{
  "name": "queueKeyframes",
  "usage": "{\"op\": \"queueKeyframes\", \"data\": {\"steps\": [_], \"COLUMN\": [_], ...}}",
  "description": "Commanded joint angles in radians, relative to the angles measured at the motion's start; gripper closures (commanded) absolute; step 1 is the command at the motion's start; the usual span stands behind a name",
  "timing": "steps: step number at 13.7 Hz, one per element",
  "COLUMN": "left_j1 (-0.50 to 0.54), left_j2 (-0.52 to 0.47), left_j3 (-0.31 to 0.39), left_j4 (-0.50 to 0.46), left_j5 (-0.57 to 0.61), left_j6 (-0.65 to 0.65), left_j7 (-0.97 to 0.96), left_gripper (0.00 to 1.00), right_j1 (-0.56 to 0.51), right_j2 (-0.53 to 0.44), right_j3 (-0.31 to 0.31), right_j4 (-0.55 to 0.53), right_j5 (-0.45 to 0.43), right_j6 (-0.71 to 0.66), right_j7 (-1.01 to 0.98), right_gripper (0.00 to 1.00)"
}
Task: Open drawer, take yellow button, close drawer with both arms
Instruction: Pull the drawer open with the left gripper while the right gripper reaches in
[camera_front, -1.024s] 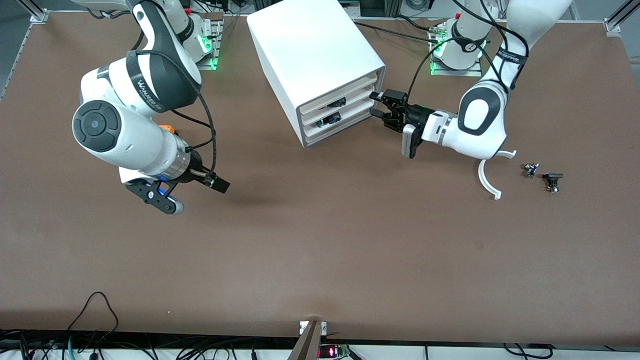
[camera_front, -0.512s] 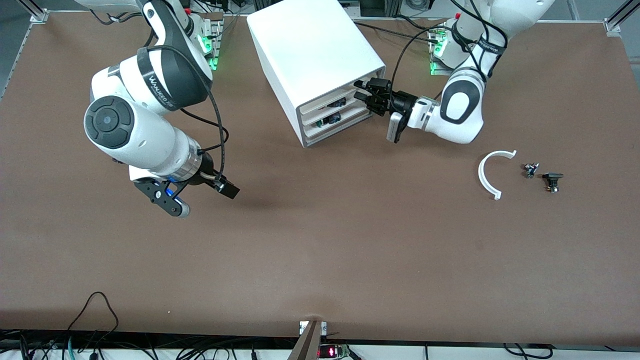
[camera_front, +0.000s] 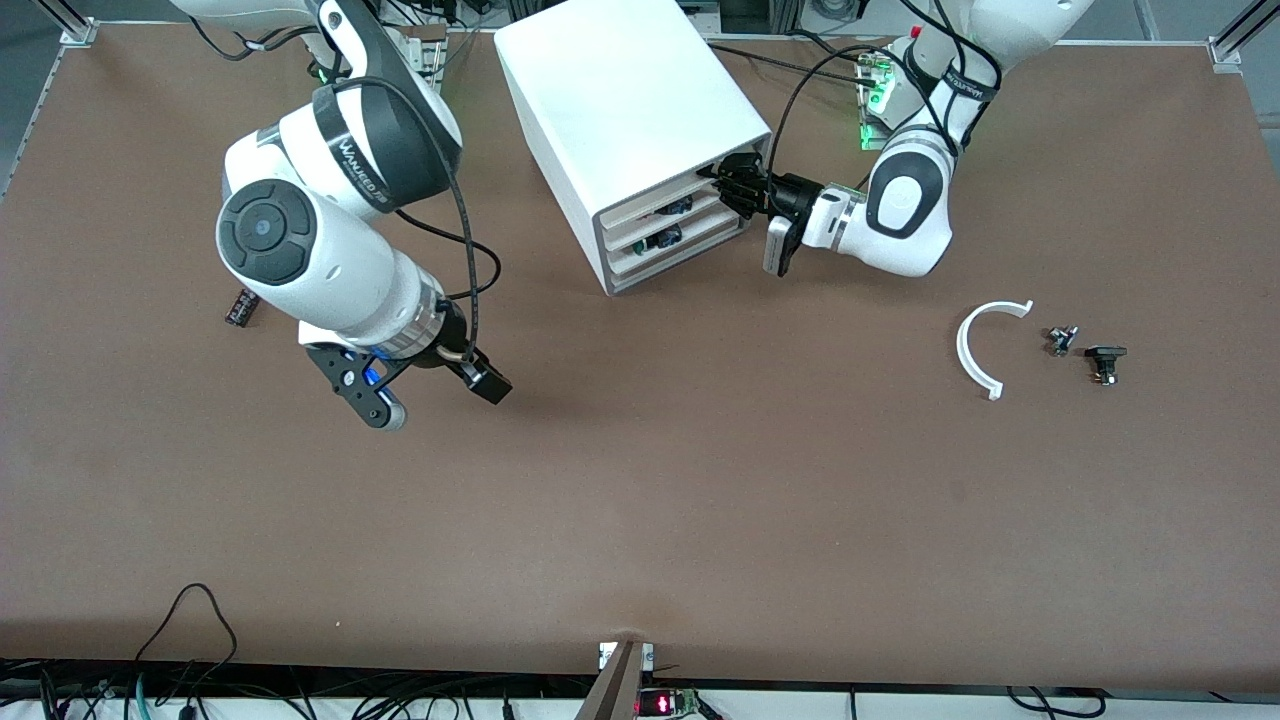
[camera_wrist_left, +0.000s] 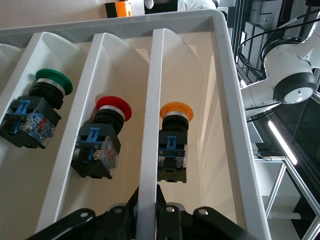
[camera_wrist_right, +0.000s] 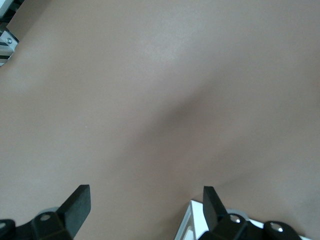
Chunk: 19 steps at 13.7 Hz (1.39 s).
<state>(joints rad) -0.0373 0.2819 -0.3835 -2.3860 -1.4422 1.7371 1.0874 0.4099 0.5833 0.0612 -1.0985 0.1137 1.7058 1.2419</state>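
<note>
Two hands: left hand at glossy white drawer, right hand spread over table.

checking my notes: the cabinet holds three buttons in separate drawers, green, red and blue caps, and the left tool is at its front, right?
Not quite: the third cap is orange, not blue. The left wrist view shows the button with its orange cap in its own drawer of the cabinet, beside the red button and green button. The left tool is at the drawer front.

Brown table: white cabinet, white arc, small black parts.
</note>
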Motion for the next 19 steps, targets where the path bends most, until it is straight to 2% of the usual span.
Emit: {"op": "queueKeyframes", "data": {"steps": [1, 2, 5, 7, 11, 13, 15, 16, 17, 19], "left_j1": [0.037, 0.056, 0.132, 0.18, 0.252, 0.263, 0.263, 0.263, 0.264, 0.267], "left_j2": [-0.029, -0.027, 0.014, 0.075, 0.222, 0.25, 0.249, 0.249, 0.246, 0.232], "left_j3": [-0.001, 0.002, 0.0, 0.0, 0.002, 0.002, 0.002, 0.002, 0.003, 0.002], "left_j4": [-0.005, 0.017, 0.134, 0.229, 0.417, 0.47, 0.473, 0.472, 0.472, 0.491], "left_j5": [-0.018, -0.009, 0.161, 0.264, 0.389, 0.433, 0.433, 0.433, 0.437, 0.477], "left_j6": [0.007, 0.007, 0.001, -0.01, -0.047, -0.076, -0.079, -0.079, -0.08, -0.083], "left_j7": [-0.024, -0.055, -0.159, -0.216, -0.247, -0.283, -0.306, -0.317, -0.319, -0.377], "left_gripper": [1.0, 1.0, 1.0, 1.0, 1.0, 1.0, 1.0, 0.54, 0.01, 0.0], "right_j1": [0.029, 0.039, 0.075, 0.102, 0.164, 0.197, 0.231, 0.25, 0.269, 0.312], "right_j2": [0.023, 0.029, 0.04, 0.046, 0.061, 0.07, 0.092, 0.096, 0.118, 0.151], "right_j3": [0.003, 0.005, 0.005, 0.005, 0.002, 0.0, 0.0, 0.0, -0.001, -0.007], "right_j4": [0.054, 0.064, 0.08, 0.083, 0.085, 0.085, 0.088, 0.11, 0.141, 0.179], "right_j5": [0.014, 0.014, 0.014, 0.014, 0.011, 0.011, 0.011, 0.011, 0.011, 0.006], "right_j6": [0.011, 0.017, 0.05, 0.067, 0.122, 0.152, 0.175, 0.19, 0.192, 0.219], "right_j7": [0.08, 0.108, 0.18, 0.232, 0.332, 0.387, 0.457, 0.497, 0.539, 0.602], "right_gripper": [0.01, 0.01, 0.01, 0.01, 0.01, 0.01, 0.01, 0.01, 0.01, 0.01]}}
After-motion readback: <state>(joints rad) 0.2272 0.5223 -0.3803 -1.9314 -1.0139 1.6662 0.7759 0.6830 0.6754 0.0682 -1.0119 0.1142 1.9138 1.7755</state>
